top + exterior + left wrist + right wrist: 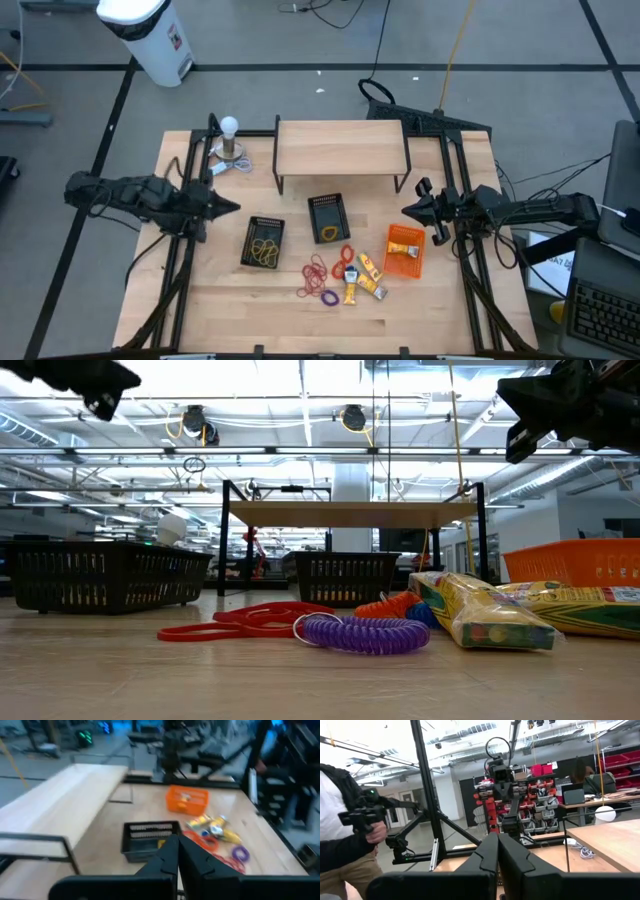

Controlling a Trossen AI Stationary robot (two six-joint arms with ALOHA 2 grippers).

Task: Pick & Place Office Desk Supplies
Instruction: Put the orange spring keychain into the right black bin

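The loose supplies lie on the table's near middle: red rubber bands [317,270], an orange band [346,254], a purple coil band [328,297] [362,632] and yellow packets [361,277] [487,612]. Yellow bands sit inside one black basket [264,243]. My left gripper [228,207] [178,856] hovers shut above the table's left side, pointing toward the baskets. My right gripper [408,211] [498,851] hovers shut above the right side, over the orange basket's far end. Both are raised well above the items and touch nothing.
A second black basket [328,218] stands near the middle, and an orange basket [405,250] is to the right of the packets. A wooden shelf on black legs [340,150] spans the far side. A white ball on a metal stand [230,140] stands far left. A person stands at the table's near side.
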